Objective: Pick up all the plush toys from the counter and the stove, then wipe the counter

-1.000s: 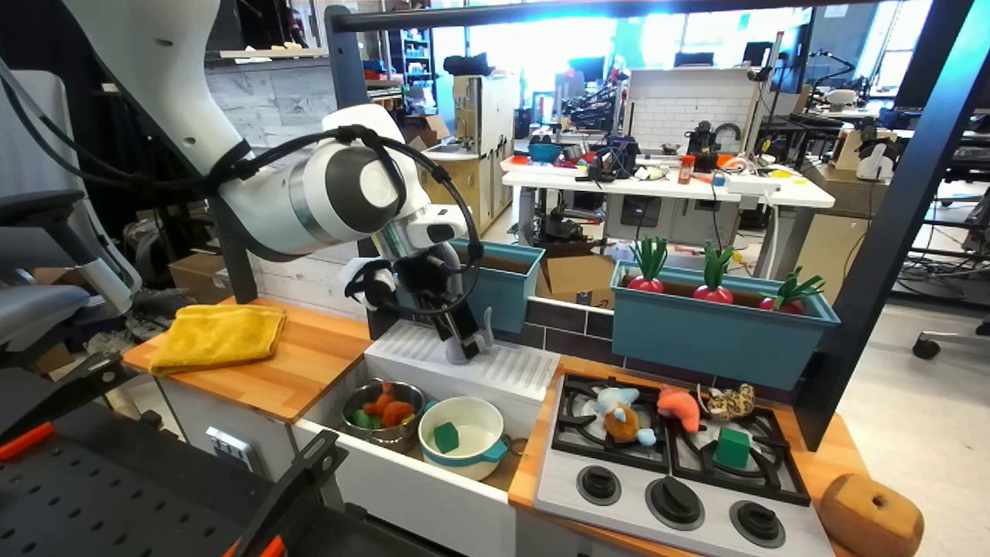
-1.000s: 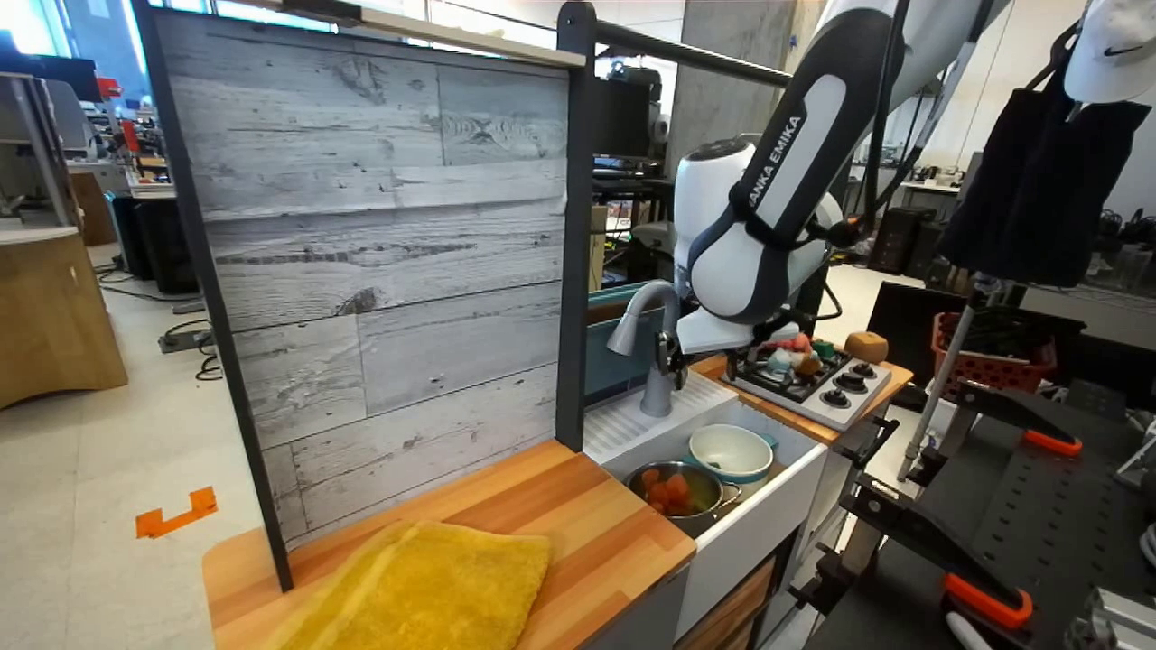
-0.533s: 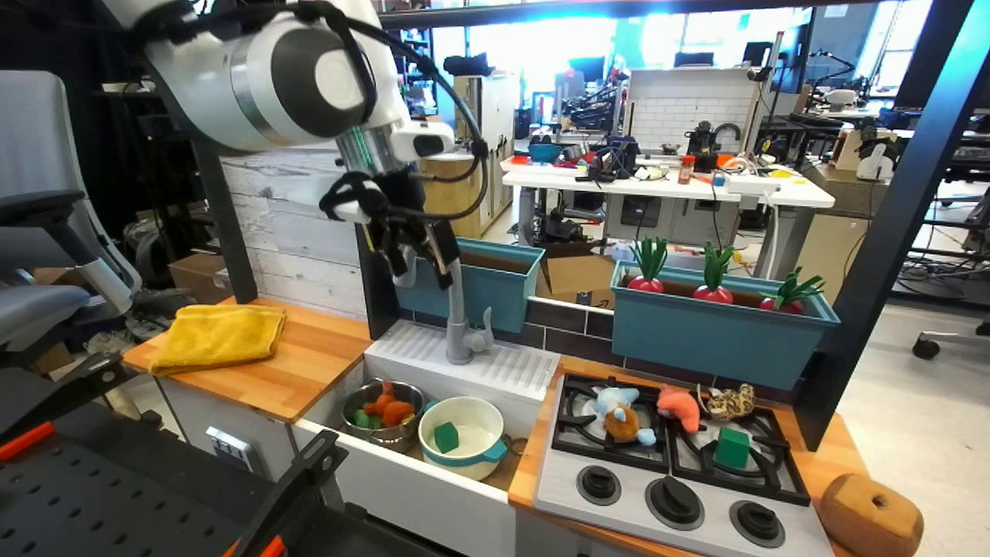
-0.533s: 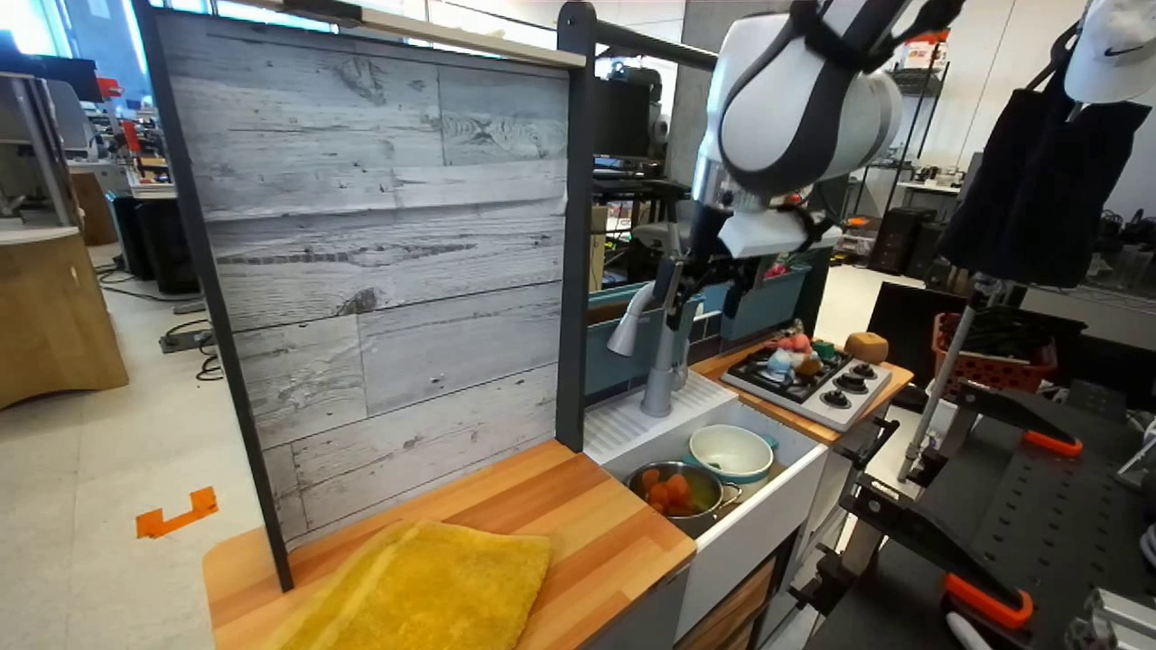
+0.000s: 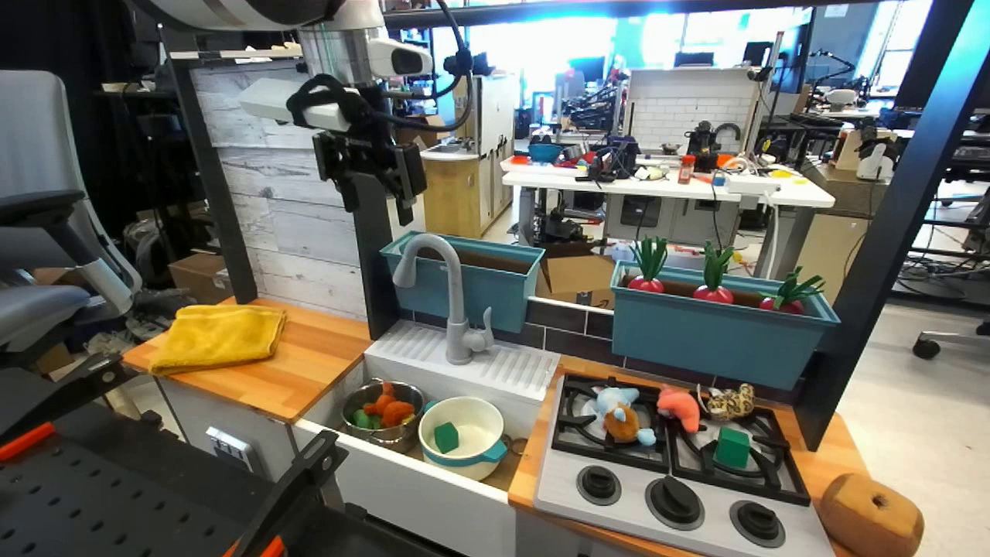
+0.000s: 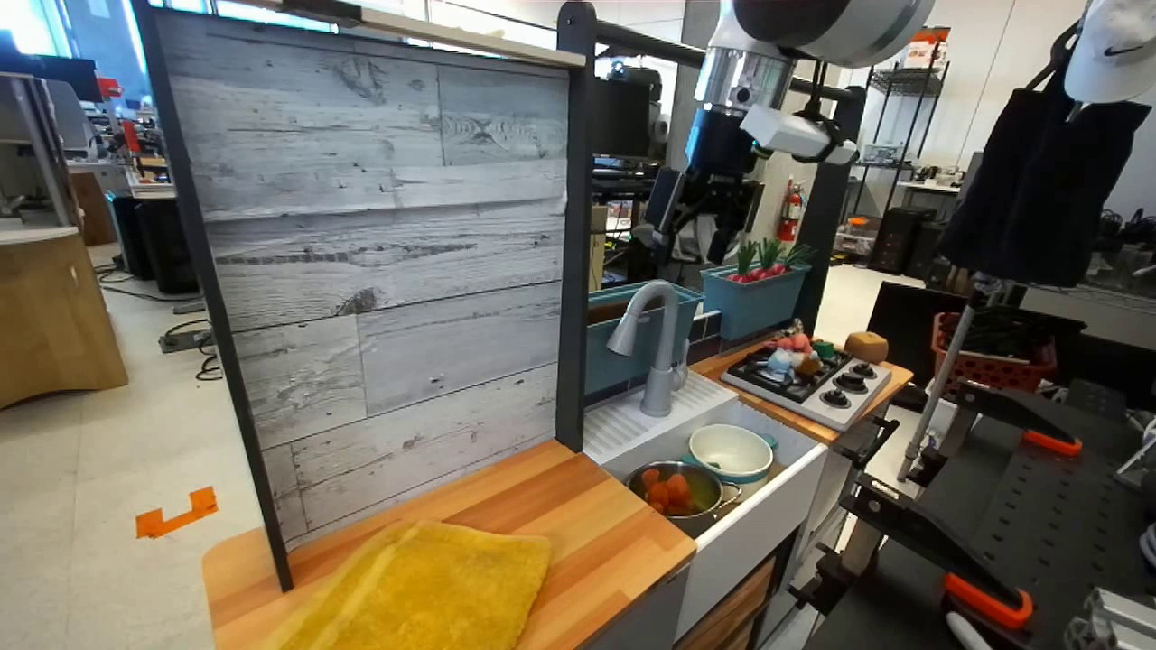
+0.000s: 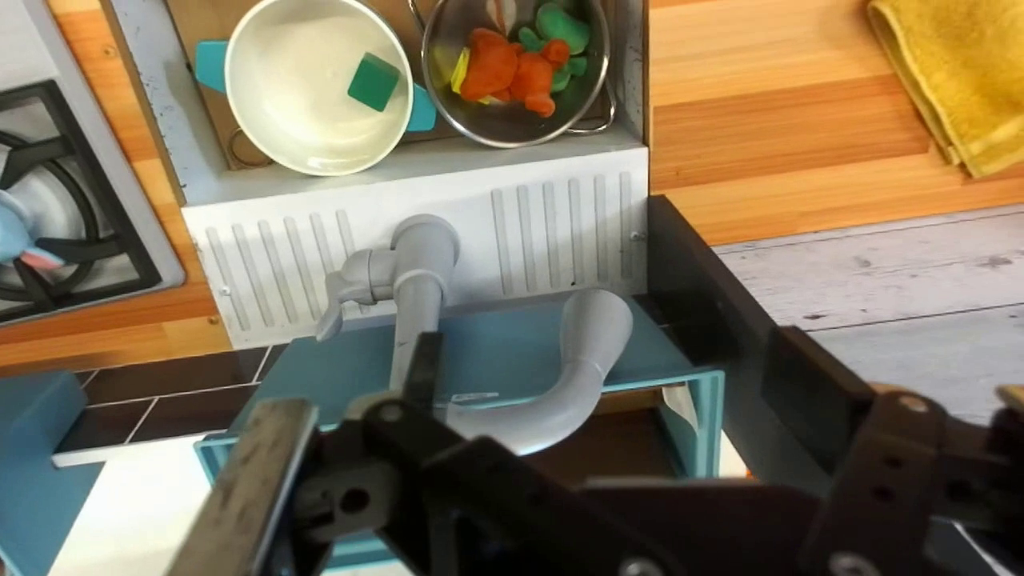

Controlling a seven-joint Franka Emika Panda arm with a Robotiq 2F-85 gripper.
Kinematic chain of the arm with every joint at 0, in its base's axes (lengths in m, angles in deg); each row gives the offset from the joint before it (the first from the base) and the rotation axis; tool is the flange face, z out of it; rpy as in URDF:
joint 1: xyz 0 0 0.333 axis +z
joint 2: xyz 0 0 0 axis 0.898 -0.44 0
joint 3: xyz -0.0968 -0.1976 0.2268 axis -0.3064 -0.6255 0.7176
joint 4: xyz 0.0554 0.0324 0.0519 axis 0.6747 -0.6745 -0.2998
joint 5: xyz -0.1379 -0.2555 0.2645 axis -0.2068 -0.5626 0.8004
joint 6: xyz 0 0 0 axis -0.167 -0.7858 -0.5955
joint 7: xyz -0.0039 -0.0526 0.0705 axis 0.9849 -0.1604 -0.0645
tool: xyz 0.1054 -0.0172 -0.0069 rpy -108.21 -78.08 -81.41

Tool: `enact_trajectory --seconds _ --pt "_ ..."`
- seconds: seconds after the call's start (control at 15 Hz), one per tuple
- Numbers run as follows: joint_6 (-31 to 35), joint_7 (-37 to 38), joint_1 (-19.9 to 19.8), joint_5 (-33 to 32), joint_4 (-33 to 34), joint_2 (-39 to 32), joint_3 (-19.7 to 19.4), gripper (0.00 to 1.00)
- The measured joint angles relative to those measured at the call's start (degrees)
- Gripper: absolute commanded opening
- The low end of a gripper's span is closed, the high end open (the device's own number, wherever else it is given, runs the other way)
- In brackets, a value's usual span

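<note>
My gripper [image 5: 379, 207] is open and empty, high above the faucet; in the wrist view its spread fingers [image 7: 620, 380] have nothing between them. On the stove [image 5: 568, 458] lie a light blue and brown plush [image 5: 623, 422], a salmon-red plush [image 5: 681, 408] and a spotted tan plush [image 5: 731, 402]. Orange [image 7: 490, 66] and green [image 7: 560, 28] plush toys lie in the steel pot [image 7: 596, 48] in the sink. The wooden counter [image 5: 309, 357] bears a folded yellow cloth [image 5: 220, 336], seen in all views.
The grey faucet [image 5: 455, 309] stands below my gripper, before a teal planter [image 5: 495, 298]. A white pot [image 5: 464, 464] holds a green block [image 5: 446, 437]. Another green block [image 5: 732, 449] sits on the stove. A brown block-shaped object [image 5: 870, 514] lies right of it. A dark post [image 6: 573, 226] rises beside the counter.
My gripper has risen from low by the faucet's base to well above the faucet. The plush toys, pots and cloth have not moved.
</note>
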Motion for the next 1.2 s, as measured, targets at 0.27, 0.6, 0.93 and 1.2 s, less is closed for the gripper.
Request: enact_trajectory --seconds 0.27,0.6,0.93,1.2 --pt "4.9 1.3 0.4 -5.5 0.2 -3.5 -3.8 1.0" --pt "18.2 3.5 0.3 -12.4 6.7 -17.3 -16.9 1.0" --pt "22.2 4.9 -1.3 -12.1 13.2 -25.8 -20.9 1.0" --pt "23.5 4.6 -1.1 -12.1 13.2 -25.8 -20.4 1.0"
